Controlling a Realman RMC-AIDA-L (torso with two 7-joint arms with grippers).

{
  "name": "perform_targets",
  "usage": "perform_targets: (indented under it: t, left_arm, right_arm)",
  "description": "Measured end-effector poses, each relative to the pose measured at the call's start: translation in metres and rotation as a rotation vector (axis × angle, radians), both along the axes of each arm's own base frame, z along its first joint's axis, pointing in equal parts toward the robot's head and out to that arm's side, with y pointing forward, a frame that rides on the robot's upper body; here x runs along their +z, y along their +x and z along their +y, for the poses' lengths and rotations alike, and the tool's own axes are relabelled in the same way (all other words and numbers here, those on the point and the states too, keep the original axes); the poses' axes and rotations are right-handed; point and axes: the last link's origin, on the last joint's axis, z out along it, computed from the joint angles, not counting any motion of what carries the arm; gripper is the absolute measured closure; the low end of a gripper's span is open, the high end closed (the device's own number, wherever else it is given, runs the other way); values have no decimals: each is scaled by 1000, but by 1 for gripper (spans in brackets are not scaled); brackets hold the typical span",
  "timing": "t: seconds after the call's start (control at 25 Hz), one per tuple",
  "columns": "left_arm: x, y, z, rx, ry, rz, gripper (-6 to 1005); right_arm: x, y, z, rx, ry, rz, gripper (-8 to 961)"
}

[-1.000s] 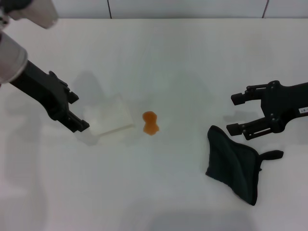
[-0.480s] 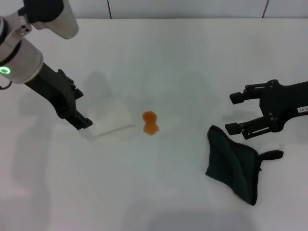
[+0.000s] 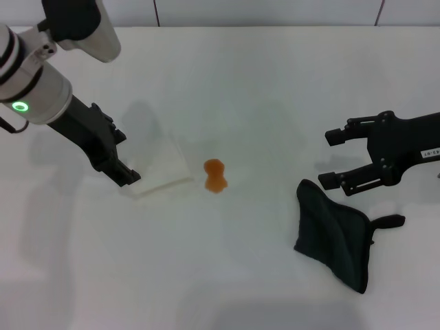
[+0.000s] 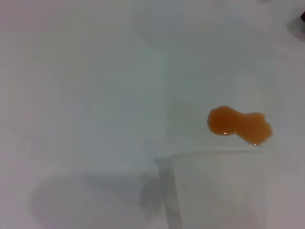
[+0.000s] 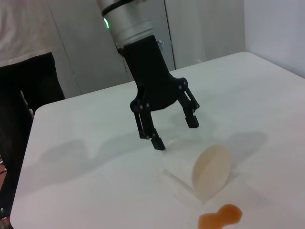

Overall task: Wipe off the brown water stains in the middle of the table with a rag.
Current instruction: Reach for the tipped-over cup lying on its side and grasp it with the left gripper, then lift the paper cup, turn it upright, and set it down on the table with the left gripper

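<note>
Below, the rag [image 3: 335, 235] lies just beside the open right pincer [image 3: 328, 159].

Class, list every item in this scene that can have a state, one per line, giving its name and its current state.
brown water stains: wet, two-lobed blot, not yet wiped.
rag: lying crumpled on the table, not held.
cup: tipped on its side, mouth toward the stains.
left end effector: open, empty, poised just above the cup.
right end effector: open, empty, above the table beside the rag.
</note>
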Motion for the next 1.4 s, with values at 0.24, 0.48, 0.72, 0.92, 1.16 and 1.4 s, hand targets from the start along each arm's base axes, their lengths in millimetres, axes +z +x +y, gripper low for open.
perform_targets:
  t: [0.24, 0.48, 0.72, 0.92, 1.16, 1.4]
  left_arm:
    - [-6, 3, 2, 4, -9, -4, 131]
    - [-12, 5, 3, 10, -31, 3, 132]
    - [-19, 3, 4, 27, -40, 25, 133]
    - [-21, 1, 6, 24, -29, 46, 133]
    - [-25, -1, 7, 9, -19, 54, 134]
    - [-30, -3, 7, 4, -22, 55, 135]
  right_arm:
    - [0, -3, 3, 8, 2, 1, 82]
    - [0, -4, 3, 12, 3, 0, 82]
    - [0, -4, 3, 12, 3, 0, 83]
    - [0, -4, 3, 14, 3, 0, 83]
    - [-2, -4, 2, 17, -4, -4, 83]
    - [-3, -4, 2, 21, -6, -5, 83]
